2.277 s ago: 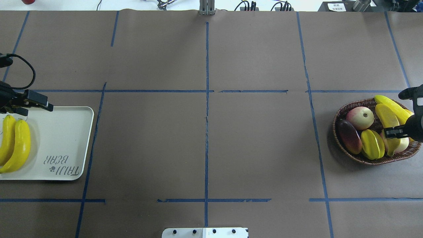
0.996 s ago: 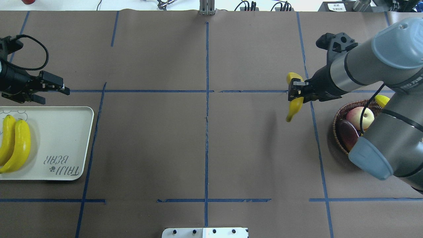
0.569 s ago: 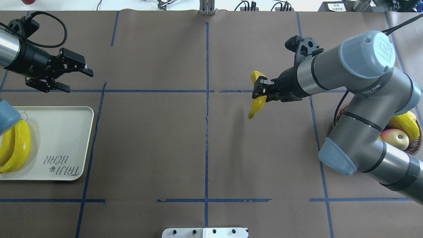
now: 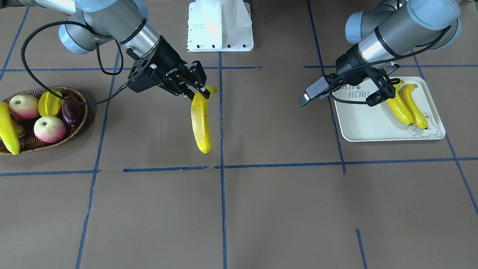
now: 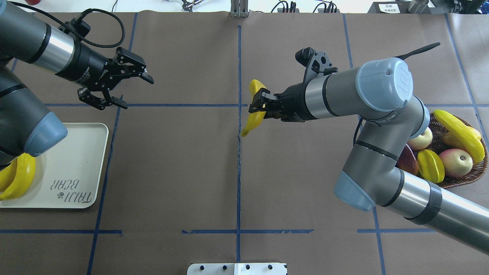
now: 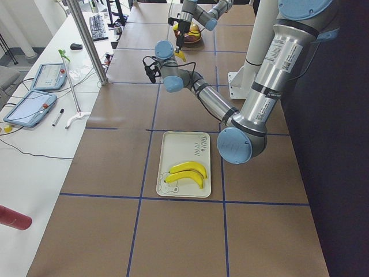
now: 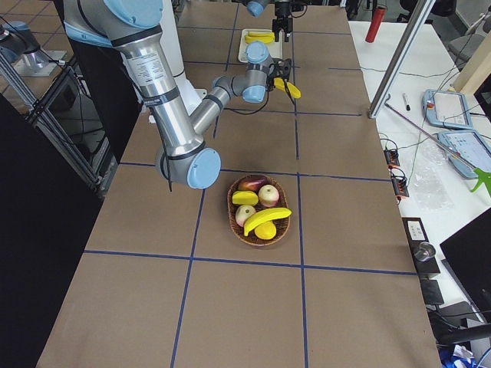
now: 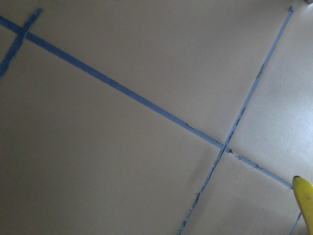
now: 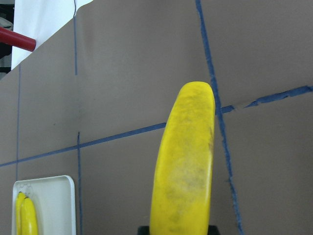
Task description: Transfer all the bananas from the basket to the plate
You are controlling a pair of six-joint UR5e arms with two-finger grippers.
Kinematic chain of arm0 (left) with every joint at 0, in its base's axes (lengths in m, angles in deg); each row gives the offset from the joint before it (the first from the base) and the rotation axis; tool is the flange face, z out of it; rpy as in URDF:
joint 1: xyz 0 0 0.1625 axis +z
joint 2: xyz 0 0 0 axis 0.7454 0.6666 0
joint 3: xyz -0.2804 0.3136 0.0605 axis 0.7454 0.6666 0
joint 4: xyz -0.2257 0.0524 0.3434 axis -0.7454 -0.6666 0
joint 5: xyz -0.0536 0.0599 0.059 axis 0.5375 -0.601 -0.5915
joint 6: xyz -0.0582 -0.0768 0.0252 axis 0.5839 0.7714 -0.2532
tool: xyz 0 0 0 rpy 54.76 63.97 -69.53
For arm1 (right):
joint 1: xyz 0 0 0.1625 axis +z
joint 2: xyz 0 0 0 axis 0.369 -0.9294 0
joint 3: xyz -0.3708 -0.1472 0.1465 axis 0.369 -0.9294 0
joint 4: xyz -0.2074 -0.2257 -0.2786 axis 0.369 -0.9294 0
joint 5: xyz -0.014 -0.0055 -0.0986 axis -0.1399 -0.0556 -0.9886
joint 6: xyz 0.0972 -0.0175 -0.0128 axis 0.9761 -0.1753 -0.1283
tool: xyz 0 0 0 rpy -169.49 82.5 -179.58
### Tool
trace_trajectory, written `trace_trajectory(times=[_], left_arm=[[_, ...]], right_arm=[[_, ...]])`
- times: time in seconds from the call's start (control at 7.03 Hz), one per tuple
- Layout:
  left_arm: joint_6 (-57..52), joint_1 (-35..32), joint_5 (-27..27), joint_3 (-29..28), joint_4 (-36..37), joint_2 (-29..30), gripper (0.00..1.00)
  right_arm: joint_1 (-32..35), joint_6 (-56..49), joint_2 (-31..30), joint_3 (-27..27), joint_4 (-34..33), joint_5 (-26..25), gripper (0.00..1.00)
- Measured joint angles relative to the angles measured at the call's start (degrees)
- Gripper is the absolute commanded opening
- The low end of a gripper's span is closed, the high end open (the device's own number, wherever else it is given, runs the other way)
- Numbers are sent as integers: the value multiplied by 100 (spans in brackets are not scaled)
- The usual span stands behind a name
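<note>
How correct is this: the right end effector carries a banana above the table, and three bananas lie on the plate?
Only the count is wrong: two bananas lie on the plate, as the exterior front-facing view shows. The right end effector does carry a banana above the table.

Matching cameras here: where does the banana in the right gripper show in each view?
Front-facing: held banana centre-left.
Overhead: banana centre.
Exterior left: banana far, top.
Exterior right: banana top centre.
Left wrist: yellow tip lower right, probably it.
Right wrist: banana fills centre.
Landmark: blue centre tape line beside it.
</note>
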Motion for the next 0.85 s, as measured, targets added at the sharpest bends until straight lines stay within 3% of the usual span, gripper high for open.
trace_trajectory(times=[0.43,0.85], left_arm=[[409,257,-339,-353,10,618,100],[478,727,-867,-435,33,858,100]], right_arm=[[-538,322,75,-3,514,-518,2],[-873,341,83,-6,824,-771,2]])
